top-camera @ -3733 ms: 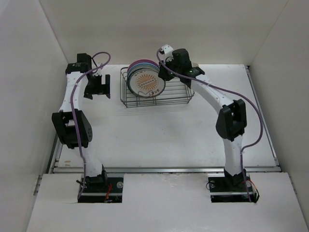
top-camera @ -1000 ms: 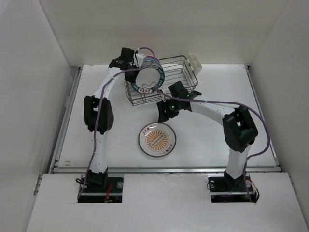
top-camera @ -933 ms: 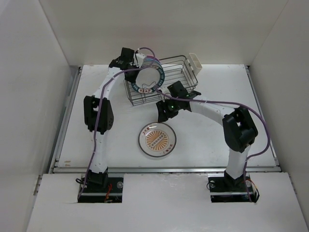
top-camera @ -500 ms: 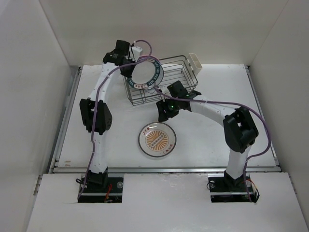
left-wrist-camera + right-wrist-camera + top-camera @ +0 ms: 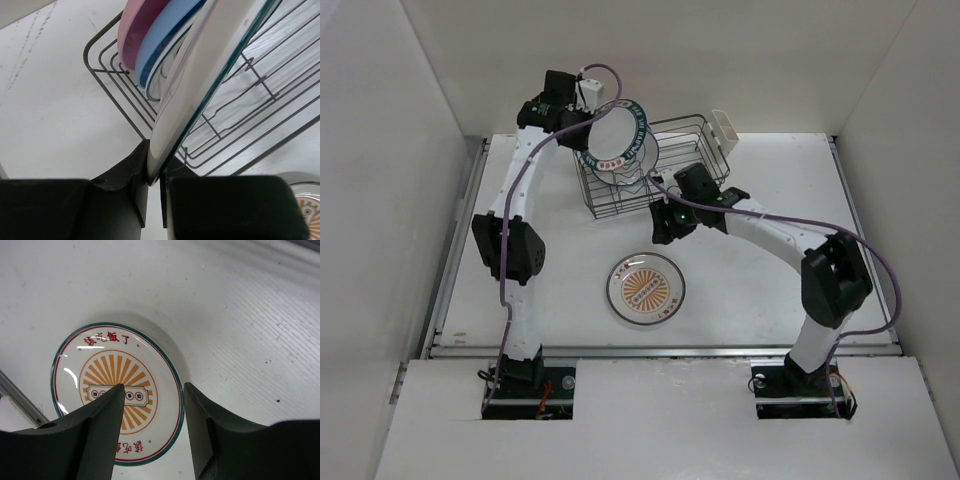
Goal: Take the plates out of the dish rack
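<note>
My left gripper (image 5: 588,122) is shut on the rim of a white plate with a green rim (image 5: 617,140) and holds it tilted above the left end of the dark wire dish rack (image 5: 682,165). In the left wrist view the plate's edge (image 5: 210,65) runs down between my fingers (image 5: 135,172). Behind it a pink plate (image 5: 137,30), a blue plate (image 5: 167,35) and another green-rimmed plate (image 5: 162,82) stand in the rack (image 5: 112,82). A plate with an orange sunburst (image 5: 646,290) lies flat on the table. My right gripper (image 5: 665,222) hovers part open between that plate (image 5: 117,390) and the rack.
A cream cutlery cup (image 5: 723,128) hangs on the rack's right end. White walls enclose the table on the left, back and right. The right arm's forearm (image 5: 760,228) stretches across the table in front of the rack.
My left gripper has lifted the green-rimmed plate up and to the left, out of the rack's slots. The right arm's elbow has swung right while its gripper stays near the rack's front.
</note>
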Robot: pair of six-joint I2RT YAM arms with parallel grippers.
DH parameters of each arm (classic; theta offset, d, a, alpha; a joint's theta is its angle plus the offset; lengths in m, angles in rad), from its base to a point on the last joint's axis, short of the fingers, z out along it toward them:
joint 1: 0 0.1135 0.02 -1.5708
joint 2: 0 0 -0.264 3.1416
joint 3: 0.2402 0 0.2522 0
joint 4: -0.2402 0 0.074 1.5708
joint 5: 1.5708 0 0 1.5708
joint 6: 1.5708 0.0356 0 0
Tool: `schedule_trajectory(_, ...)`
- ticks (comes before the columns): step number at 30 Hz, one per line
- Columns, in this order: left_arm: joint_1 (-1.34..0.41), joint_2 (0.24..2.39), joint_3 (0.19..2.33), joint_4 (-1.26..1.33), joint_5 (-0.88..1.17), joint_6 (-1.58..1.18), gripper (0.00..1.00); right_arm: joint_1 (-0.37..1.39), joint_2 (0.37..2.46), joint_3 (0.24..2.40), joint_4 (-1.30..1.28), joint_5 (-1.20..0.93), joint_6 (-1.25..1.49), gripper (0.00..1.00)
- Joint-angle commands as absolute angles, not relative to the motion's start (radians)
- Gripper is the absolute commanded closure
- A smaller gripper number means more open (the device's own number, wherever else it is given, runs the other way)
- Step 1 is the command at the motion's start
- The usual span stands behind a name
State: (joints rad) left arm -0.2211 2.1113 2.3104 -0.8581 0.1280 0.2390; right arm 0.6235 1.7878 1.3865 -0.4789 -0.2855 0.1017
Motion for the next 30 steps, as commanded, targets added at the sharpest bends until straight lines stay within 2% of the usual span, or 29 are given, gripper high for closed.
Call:
schedule_trajectory(1,-0.184,1.984,2.361,-0.83,0.211,0.138,1.0,0.63,1.678,1.37,-0.376,-0.221,0.147,0.43)
schedule_trajectory(7,-0.155,1.95,2.352,-0.968,0.469,0.138,1.0,0.601,1.571,1.319,-0.288,-0.137,0.23,0.43)
schedule_trajectory(9,-0.155,1.939,2.339,-1.096,0.622,0.221,1.0,0.588,1.525,1.307,-0.279,-0.104,0.267,0.43)
schedule_trajectory(12,-0.167,1.939,2.306,-1.262,0.709,0.413,1.0,0.563,1.473,1.279,-0.252,-0.039,0.285,0.4)
schedule_trajectory(17,-0.215,1.93,2.102,-1.446,0.681,0.626,1.0,0.54,1.421,1.249,-0.252,0.075,0.316,0.4)
schedule_trajectory(21,-0.274,2.005,1.981,-1.538,0.641,0.742,1.0,0.531,1.398,1.23,-0.242,0.12,0.351,0.39)
schedule_trajectory(30,-0.402,2.121,1.838,-1.48,0.586,0.735,1.0,0.531,1.408,1.221,-0.261,0.097,0.36,0.39)
